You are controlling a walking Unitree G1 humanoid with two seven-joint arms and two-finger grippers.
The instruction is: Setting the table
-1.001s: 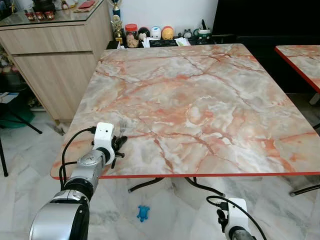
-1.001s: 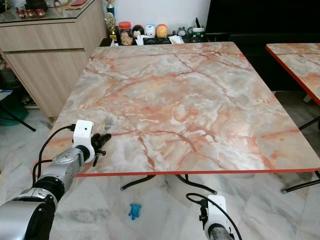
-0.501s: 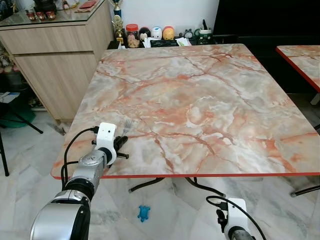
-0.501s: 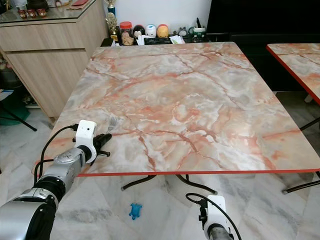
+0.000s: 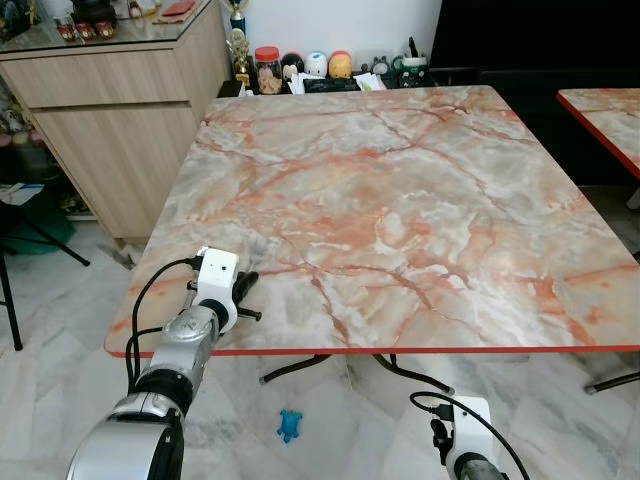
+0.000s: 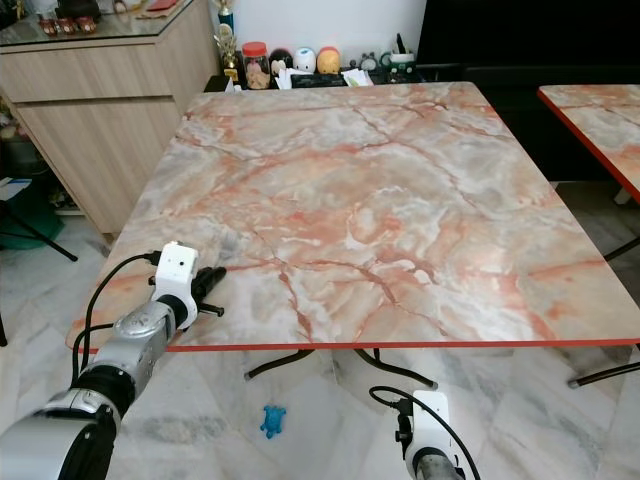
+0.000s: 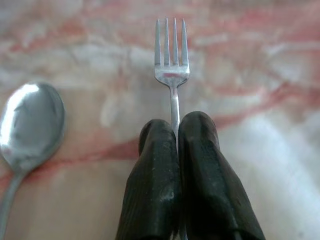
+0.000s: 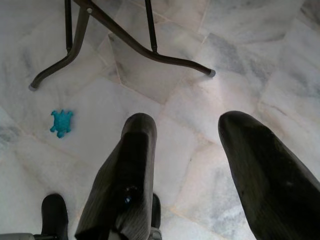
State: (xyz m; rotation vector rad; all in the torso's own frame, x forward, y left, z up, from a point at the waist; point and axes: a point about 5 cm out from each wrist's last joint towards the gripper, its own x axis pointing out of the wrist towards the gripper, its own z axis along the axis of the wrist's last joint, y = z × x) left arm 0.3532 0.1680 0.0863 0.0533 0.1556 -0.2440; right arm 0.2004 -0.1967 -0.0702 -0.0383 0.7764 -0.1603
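A square surface [image 5: 400, 200] of pink-veined marble with a red edge stands on black metal legs [image 8: 125, 45] over a pale marble-tile floor [image 5: 60, 330]. A wooden cabinet [image 5: 110, 110] with a glass top stands to its left, and a second like table [image 5: 605, 115] to its right. Behind it a white wall [image 5: 330, 25] rises above a low shelf of jars and figurines [image 5: 320, 68], and a small blue toy [image 5: 289, 425] lies on the floor.

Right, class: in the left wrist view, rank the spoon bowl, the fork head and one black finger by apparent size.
1. Finger, though nearest the camera
2. Spoon bowl
3. Fork head
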